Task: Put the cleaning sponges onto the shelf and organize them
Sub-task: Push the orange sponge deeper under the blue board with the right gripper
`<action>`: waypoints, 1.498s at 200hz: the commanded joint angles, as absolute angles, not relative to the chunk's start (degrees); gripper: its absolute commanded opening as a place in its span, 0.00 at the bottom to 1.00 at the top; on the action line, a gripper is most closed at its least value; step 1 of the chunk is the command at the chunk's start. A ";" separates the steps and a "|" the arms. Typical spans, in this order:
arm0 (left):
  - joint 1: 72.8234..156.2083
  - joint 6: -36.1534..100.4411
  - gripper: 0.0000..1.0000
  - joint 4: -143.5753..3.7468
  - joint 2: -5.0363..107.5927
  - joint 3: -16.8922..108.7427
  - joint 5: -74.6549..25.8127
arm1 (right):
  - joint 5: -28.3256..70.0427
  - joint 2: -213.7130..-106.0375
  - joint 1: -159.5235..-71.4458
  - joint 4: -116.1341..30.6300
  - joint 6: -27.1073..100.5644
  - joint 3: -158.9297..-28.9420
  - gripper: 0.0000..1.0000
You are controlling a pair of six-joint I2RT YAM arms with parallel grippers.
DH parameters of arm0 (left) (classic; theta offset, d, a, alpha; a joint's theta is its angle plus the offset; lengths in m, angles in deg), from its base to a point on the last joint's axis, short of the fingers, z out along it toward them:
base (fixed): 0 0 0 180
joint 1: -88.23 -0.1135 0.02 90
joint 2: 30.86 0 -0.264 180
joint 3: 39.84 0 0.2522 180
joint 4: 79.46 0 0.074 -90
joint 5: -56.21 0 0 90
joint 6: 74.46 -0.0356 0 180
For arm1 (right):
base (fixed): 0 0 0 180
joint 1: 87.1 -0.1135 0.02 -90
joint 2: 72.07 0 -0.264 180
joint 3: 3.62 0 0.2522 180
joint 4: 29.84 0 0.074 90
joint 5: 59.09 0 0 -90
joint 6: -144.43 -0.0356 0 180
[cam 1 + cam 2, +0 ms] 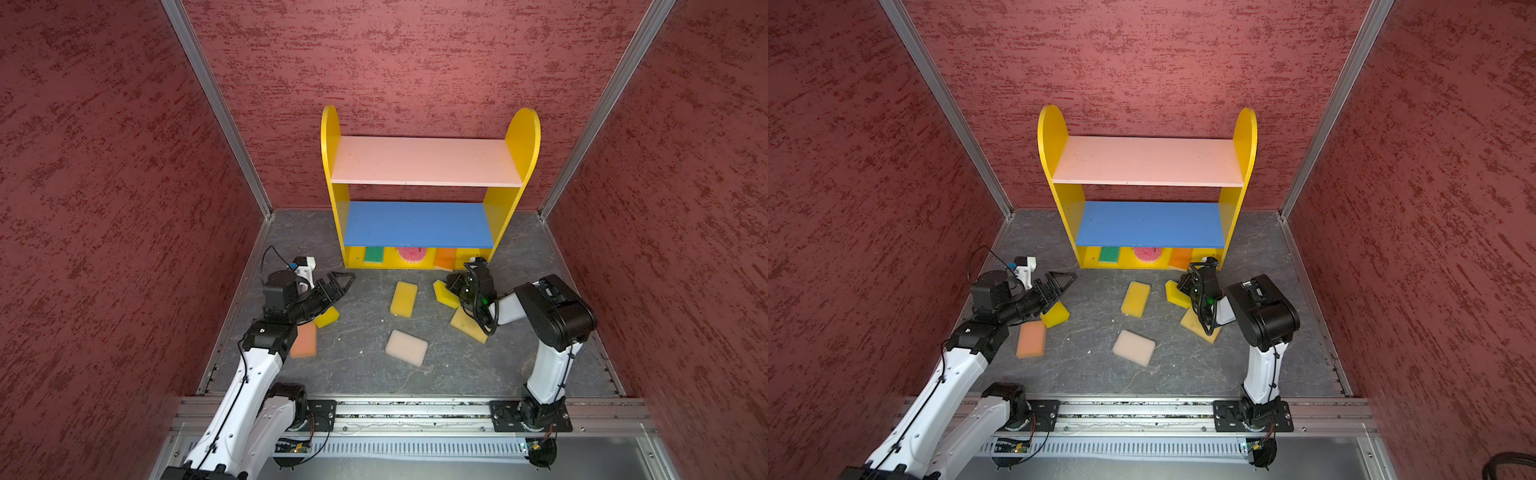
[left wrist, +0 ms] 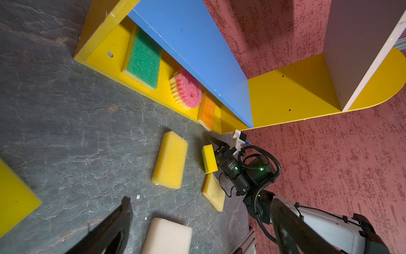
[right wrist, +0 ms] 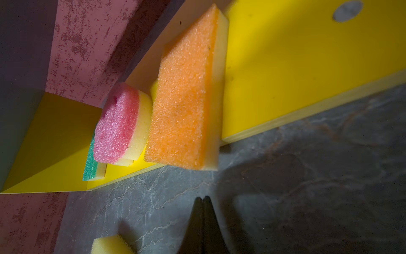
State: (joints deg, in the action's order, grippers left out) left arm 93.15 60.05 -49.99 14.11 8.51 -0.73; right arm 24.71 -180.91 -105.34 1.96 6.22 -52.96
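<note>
Right pincer (image 3: 202, 200) pressed together, empty, low over worktop (image 3: 307, 176). Orange sponge (image 3: 186, 99) just ahead on shelf (image 3: 285, 77) bottom board, long axis pointing inward, near end overhanging front edge. Left pincer (image 1: 343, 286) spread apart, empty; yellow sponge (image 1: 328, 318) just beside.

pink board (image 1: 426, 161) open above | blue board (image 1: 415, 224) bare | orange sponge (image 1: 445, 257) overhangs bottom edge

Both your top views sit high at 6 o'clock, pitched down at the shelf (image 1: 428, 162) at 12. Left wrist cam: low, facing 3 o'clock, mid-range. Right wrist cam: close-up, facing 10. Wrist views share the orange sponge (image 3: 184, 99).
</note>
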 commanded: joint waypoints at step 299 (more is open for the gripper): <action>91.14 57.62 0.97 -53.36 16.33 7.35 1.58 | 18.63 -182.94 -101.33 -1.90 0.55 -57.35 0.00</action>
State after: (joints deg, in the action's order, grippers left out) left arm 91.82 59.11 -50.73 15.79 8.38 0.80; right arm 17.74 -181.02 -101.23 -5.47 2.83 -56.10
